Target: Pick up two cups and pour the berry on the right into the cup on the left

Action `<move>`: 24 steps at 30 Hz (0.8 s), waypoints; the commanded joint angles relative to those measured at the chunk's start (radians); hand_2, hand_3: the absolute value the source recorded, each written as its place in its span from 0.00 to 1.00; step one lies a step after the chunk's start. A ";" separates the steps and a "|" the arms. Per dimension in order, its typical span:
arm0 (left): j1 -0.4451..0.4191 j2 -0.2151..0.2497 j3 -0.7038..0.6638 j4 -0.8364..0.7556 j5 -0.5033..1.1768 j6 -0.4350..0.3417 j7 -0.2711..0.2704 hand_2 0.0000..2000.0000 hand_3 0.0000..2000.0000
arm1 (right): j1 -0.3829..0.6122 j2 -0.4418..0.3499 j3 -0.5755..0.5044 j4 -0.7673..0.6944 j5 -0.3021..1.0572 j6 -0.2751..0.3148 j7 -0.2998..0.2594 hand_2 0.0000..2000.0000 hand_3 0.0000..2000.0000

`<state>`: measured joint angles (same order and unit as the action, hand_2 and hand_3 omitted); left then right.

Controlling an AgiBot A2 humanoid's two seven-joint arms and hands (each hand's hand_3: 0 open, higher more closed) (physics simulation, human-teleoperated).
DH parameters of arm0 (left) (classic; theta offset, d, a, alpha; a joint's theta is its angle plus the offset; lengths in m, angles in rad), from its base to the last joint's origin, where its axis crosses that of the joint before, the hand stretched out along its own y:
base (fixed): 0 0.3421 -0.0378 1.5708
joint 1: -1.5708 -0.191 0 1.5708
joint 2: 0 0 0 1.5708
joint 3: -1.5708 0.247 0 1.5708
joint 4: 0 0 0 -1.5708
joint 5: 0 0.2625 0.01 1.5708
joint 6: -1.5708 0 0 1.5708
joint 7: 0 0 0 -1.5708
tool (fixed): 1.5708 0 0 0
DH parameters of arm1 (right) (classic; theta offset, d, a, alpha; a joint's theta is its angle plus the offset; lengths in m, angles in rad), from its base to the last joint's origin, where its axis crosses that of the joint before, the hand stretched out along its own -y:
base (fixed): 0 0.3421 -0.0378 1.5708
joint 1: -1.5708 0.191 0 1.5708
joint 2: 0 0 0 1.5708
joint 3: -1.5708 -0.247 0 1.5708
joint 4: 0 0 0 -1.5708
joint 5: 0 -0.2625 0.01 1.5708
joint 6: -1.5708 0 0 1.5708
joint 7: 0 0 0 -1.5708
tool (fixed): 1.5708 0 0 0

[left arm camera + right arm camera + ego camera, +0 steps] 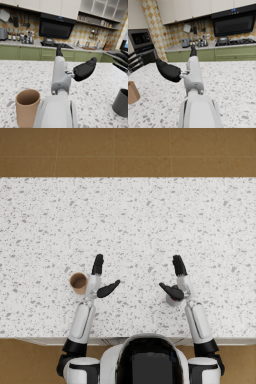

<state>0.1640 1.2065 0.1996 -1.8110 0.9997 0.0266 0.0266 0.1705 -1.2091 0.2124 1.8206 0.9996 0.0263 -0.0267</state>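
Note:
A tan cup (78, 283) stands upright on the speckled counter (130, 213), just outside my left hand (99, 279). That hand is open and holds nothing, its thumb pointing inward. A dark grey cup (172, 301) stands by my right hand (178, 280), partly covered by the thumb; this hand is open too, fingers spread. The left wrist view shows the tan cup (27, 107) beside the forearm, the left hand (78, 68) empty, and the grey cup (121, 103) off to the side. The right wrist view shows the right hand (178, 68) empty and the tan cup (132, 92). No berry is visible.
The counter's front edge (40, 338) runs just before my elbows; its far edge (128, 178) meets a brown tiled floor. Green kitchen cabinets (22, 53) and a stove (53, 45) stand well behind the counter.

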 commanded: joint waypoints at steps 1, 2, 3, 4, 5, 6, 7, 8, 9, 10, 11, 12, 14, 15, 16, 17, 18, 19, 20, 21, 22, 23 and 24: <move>-0.091 -0.037 -0.068 -0.076 0.000 -0.008 -0.008 0.00 0.00 | -0.068 0.032 -0.041 0.065 0.000 -0.007 0.008 0.00 0.00; -0.106 -0.038 -0.095 -0.090 0.031 -0.013 -0.013 0.00 0.00 | -0.101 0.045 -0.053 0.100 0.031 -0.013 0.013 0.00 0.00; -0.121 -0.039 -0.122 -0.104 0.062 -0.017 -0.017 0.00 0.00 | -0.124 0.055 -0.060 0.135 0.062 -0.017 0.017 0.00 0.00; -0.135 -0.039 -0.140 -0.116 0.093 -0.020 -0.020 0.00 0.00 | -0.140 0.061 -0.061 0.161 0.093 -0.019 0.020 0.00 0.00; -0.151 -0.040 -0.157 -0.126 0.125 -0.022 -0.022 0.00 0.00 | -0.157 0.067 -0.064 0.177 0.125 -0.021 0.022 0.00 0.00; -0.171 -0.041 -0.176 -0.140 0.156 -0.023 -0.023 0.00 0.00 | -0.173 0.073 -0.063 0.184 0.156 -0.023 0.023 0.00 0.00; -0.195 -0.041 -0.203 -0.149 0.188 -0.024 -0.024 0.00 0.00 | -0.190 0.079 -0.072 0.193 0.188 -0.024 0.024 0.00 0.00; -0.218 -0.040 -0.230 -0.158 0.219 -0.025 -0.025 0.00 0.00 | -0.212 0.088 -0.082 0.206 0.219 -0.024 0.025 0.00 0.00; -0.238 -0.036 -0.260 -0.159 0.251 -0.025 -0.025 0.00 0.00 | -0.230 0.093 -0.098 0.216 0.251 -0.025 0.025 0.00 0.00; -0.251 -0.032 -0.281 -0.159 0.282 -0.026 -0.026 0.00 0.00 | -0.244 0.096 -0.107 0.220 0.282 -0.025 0.026 0.00 0.00; -0.264 -0.026 -0.314 -0.156 0.314 -0.026 -0.026 0.00 0.00 | -0.260 0.101 -0.113 0.229 0.314 -0.026 0.026 0.00 0.00; -0.274 -0.021 -0.335 -0.146 0.345 -0.026 -0.026 0.00 0.00 | -0.274 0.105 -0.117 0.231 0.345 -0.026 0.026 0.00 0.00; -0.302 -0.010 -0.364 -0.148 0.384 -0.026 -0.026 0.00 0.00 | -0.310 0.116 -0.127 0.245 0.385 -0.026 0.026 0.00 0.00; -0.318 -0.005 -0.370 -0.154 0.396 -0.026 -0.026 0.00 0.00 | -0.325 0.120 -0.129 0.244 0.396 -0.026 0.026 0.00 0.00; -0.324 -0.001 -0.371 -0.152 0.404 -0.027 -0.026 0.00 0.00 | -0.342 0.125 -0.136 0.243 0.405 -0.026 0.027 0.00 0.00; -0.328 0.001 -0.372 -0.143 0.410 -0.027 -0.026 0.00 0.00 | -0.362 0.130 -0.145 0.247 0.411 -0.026 0.027 0.00 0.00; -0.338 0.006 -0.381 -0.146 0.415 -0.027 -0.026 0.00 0.00 | -0.382 0.136 -0.148 0.249 0.415 -0.026 0.027 0.00 0.00; -0.345 0.010 -0.389 -0.139 0.418 -0.027 -0.027 0.00 0.00 | -0.396 0.138 -0.159 0.252 0.418 -0.026 0.027 0.00 0.00; -0.351 0.013 -0.388 -0.124 0.420 -0.027 -0.027 0.00 0.00 | -0.405 0.138 -0.162 0.249 0.420 -0.026 0.027 0.00 0.00; -0.360 0.017 -0.386 -0.117 0.421 -0.027 -0.027 0.00 0.00 | -0.409 0.137 -0.165 0.243 0.422 -0.026 0.027 0.00 0.00; -0.364 0.019 -0.393 -0.098 0.423 -0.027 -0.027 0.00 0.00 | -0.408 0.134 -0.166 0.233 0.423 -0.026 0.027 0.00 0.00; -0.367 0.022 -0.393 -0.085 0.423 -0.027 -0.027 0.00 0.00 | -0.409 0.132 -0.170 0.219 0.424 -0.026 0.027 0.00 0.00; -0.366 0.023 -0.390 -0.065 0.424 -0.027 -0.027 0.00 0.00 | -0.408 0.130 -0.167 0.190 0.425 -0.026 0.027 0.00 0.00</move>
<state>-0.1944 1.2297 -0.1846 -1.9052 1.4241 0.0000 0.0000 -0.2289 -1.0845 0.0524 2.0386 1.4246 0.0001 0.0000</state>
